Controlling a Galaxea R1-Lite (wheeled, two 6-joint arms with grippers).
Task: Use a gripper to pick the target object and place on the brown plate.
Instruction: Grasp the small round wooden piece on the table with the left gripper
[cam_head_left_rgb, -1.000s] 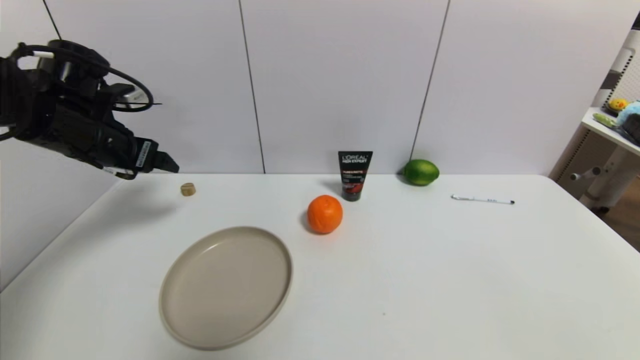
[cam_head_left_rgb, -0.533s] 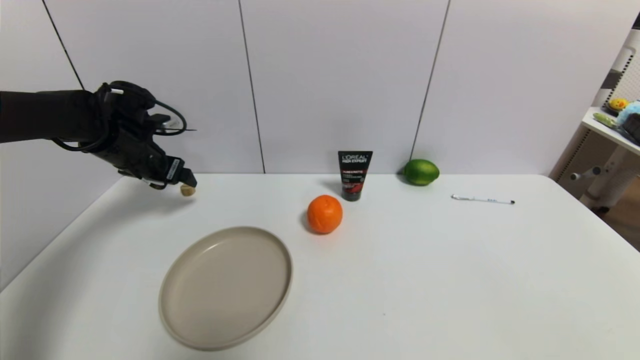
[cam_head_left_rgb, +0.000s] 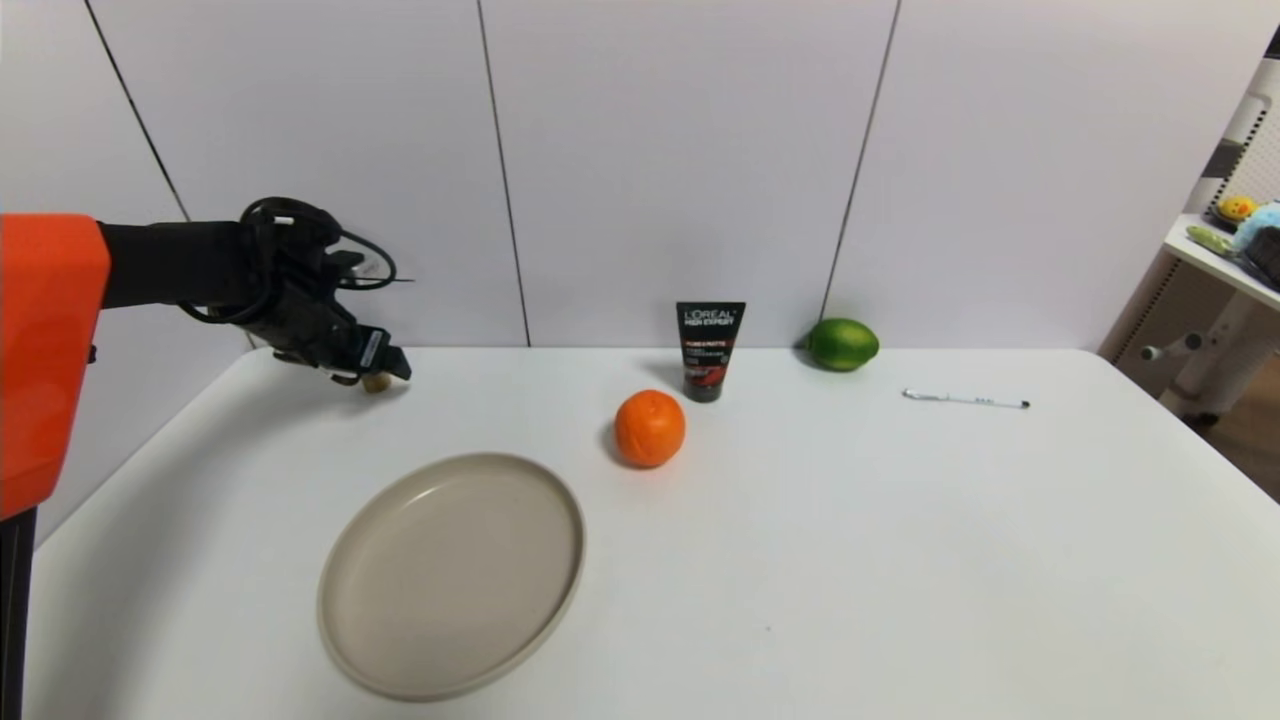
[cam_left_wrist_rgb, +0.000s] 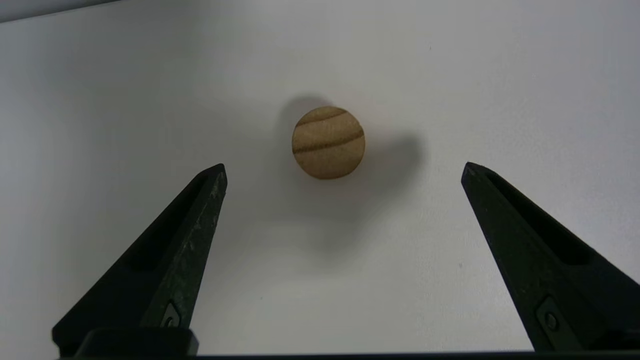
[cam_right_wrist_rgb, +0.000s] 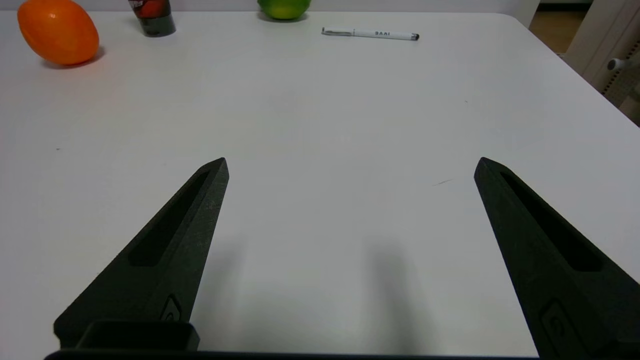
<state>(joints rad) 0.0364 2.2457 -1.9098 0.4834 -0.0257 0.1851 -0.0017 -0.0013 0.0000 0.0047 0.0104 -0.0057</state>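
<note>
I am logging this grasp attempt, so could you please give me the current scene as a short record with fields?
working arm: left gripper, open, above the far left part of the white table
target: small tan knob on the table, just ahead of the fingertips, untouched
destination: brown plate, near left, nothing on it
idle arm: right gripper, open over bare table
other items: orange, black tube, lime, white pen
task stage: approach, no grasp yet

One knob (cam_head_left_rgb: 377, 382), plate (cam_head_left_rgb: 452, 574), orange (cam_head_left_rgb: 649, 428), lime (cam_head_left_rgb: 842, 344), tube (cam_head_left_rgb: 709, 351), pen (cam_head_left_rgb: 965, 400); two grippers (cam_left_wrist_rgb: 344, 167) (cam_right_wrist_rgb: 350, 162).
</note>
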